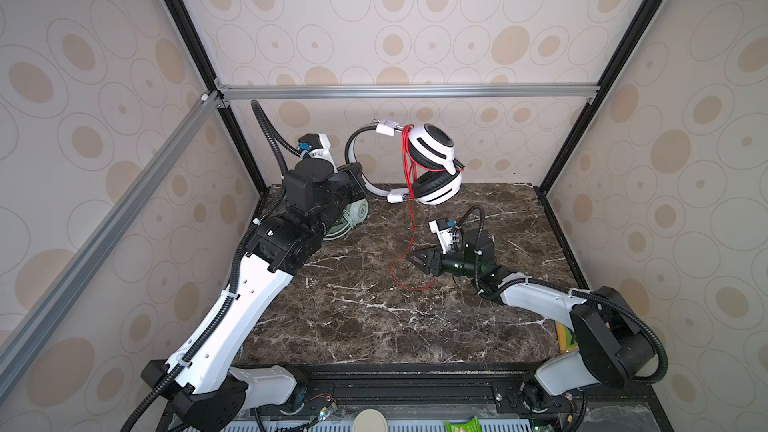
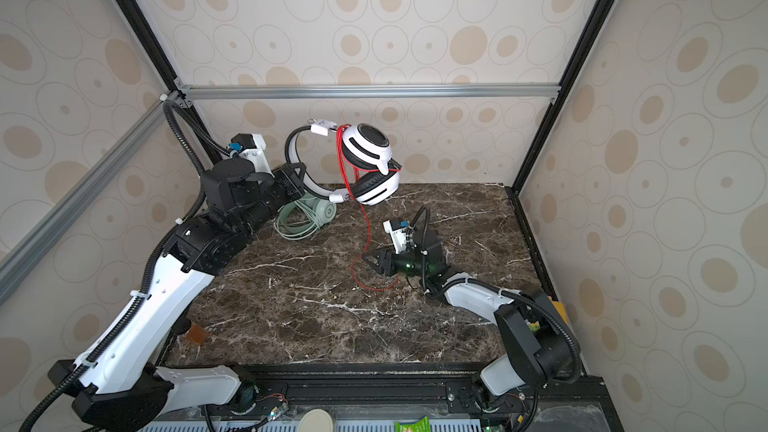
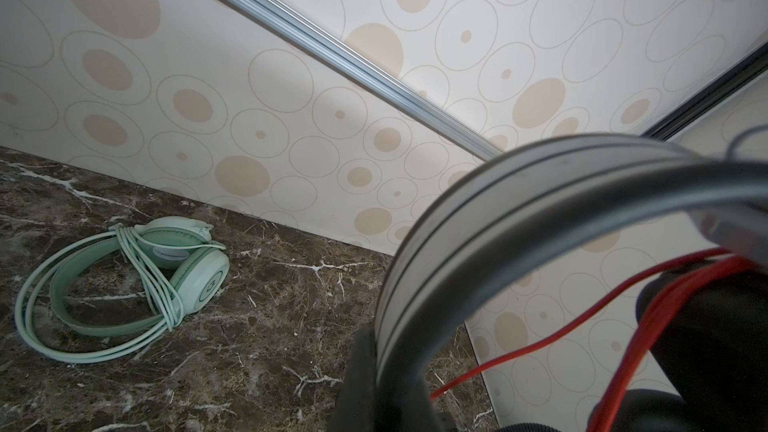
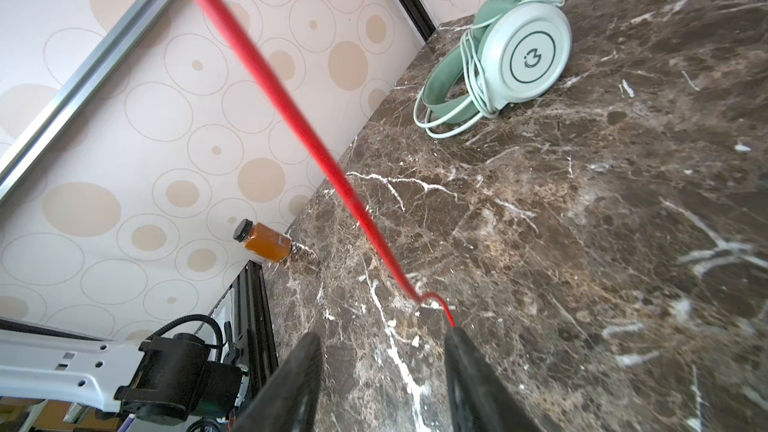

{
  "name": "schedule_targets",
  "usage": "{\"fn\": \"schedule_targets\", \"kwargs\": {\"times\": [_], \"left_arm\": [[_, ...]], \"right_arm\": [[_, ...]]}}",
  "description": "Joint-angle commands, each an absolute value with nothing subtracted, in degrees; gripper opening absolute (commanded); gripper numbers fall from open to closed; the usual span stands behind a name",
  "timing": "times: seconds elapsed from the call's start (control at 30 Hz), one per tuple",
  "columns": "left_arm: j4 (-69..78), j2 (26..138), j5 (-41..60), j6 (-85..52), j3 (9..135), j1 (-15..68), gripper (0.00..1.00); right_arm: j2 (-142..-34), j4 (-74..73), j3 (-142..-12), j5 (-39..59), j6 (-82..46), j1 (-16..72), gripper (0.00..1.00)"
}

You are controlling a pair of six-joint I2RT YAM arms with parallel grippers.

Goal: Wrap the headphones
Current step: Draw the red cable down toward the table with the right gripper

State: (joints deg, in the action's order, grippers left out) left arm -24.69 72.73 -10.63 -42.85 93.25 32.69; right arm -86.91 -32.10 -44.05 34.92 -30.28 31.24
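In both top views the left gripper [image 1: 354, 176] reaches toward the upper middle of the frame. It holds the white-and-black headset [image 1: 432, 151] up off the bench [image 1: 353, 317], its fingers [image 3: 357, 380] closed tight on the headband [image 3: 540, 201]. The headset hangs sideways in front of the back wall, one ear cup above the other, with the headband arching off to the left. The red cable [image 1: 414, 222] runs in several turns around the two ear cups. From there a single strand drops to the bench and lies in a loose loop near the centre of the frame, just beside the right gripper [image 1: 417, 257].

The right gripper sits low over the bench, right of centre, pointing left. In the right wrist view its fingers [image 4: 469, 371] stand moderately apart with bare bench between them. The red cable slants down to meet the tip of one finger, but nothing is pinched.

The mint-green headset [image 2: 316, 211] lies on the bench toward the upper left of the marble surface, partly under the left arm. Its pale green cable [image 3: 158, 284] is wound around its band and ear cups. It is well apart from the right gripper. A small amber jar [image 4: 266, 245] with a black cap sits at the bench's left edge.
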Motion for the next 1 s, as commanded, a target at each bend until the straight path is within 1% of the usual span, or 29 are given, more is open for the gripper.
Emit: {"fn": "schedule_targets", "kwargs": {"times": [0.0,0.17,0.2,0.33,0.43,0.5,0.57,0.67,0.73,0.83,0.97], "left_arm": [[-20.2,69.8,-10.5,-45.6,95.3,33.0,0.00],[-20.2,69.9,-10.7,-45.5,95.6,33.0,0.00],[-20.4,69.9,-10.9,-45.5,95.6,33.0,0.00],[-20.7,70.0,-12.9,-45.3,95.3,32.9,0.00],[-20.7,70.1,-15.9,-45.1,94.6,33.0,0.00],[-20.7,70.3,-18.7,-45.6,94.0,32.9,0.00],[-20.6,70.5,-22.1,-46.7,93.1,32.9,0.00],[-19.6,70.7,-26.7,-46.9,91.0,32.8,0.00],[-19.0,71.1,-29.7,-46.8,89.5,32.8,0.00],[-19.2,72.4,-32.7,-46.6,88.1,32.9,0.00],[-17.5,73.4,-34.2,-46.1,84.6,32.8,0.00]], "right_arm": [[-89.2,-36.4,-46.8,34.3,-31.3,31.8,0.48],[-92.7,-39.9,-48.4,33.4,-32.6,32.3,0.44],[-93.1,-40.1,-48.6,33.5,-32.6,32.4,0.40],[-93.6,-41.0,-47.8,34.4,-32.7,32.8,0.15],[-92.1,-41.3,-44.6,34.9,-32.4,33.6,0.00],[-90.1,-37.8,-42.7,34.7,-30.5,34.7,0.00],[-87.5,-29.2,-41.5,33.2,-26.0,36.8,0.00],[-82.4,-11.8,-41.4,24.2,-17.6,41.8,0.00],[-79.3,-3.6,-41.3,18.3,-14.2,44.9,0.00],[-74.5,4.7,-40.7,13.4,-11.5,48.2,0.00],[-68.1,15.9,-42.0,7.6,-8.6,52.2,0.00]]}}
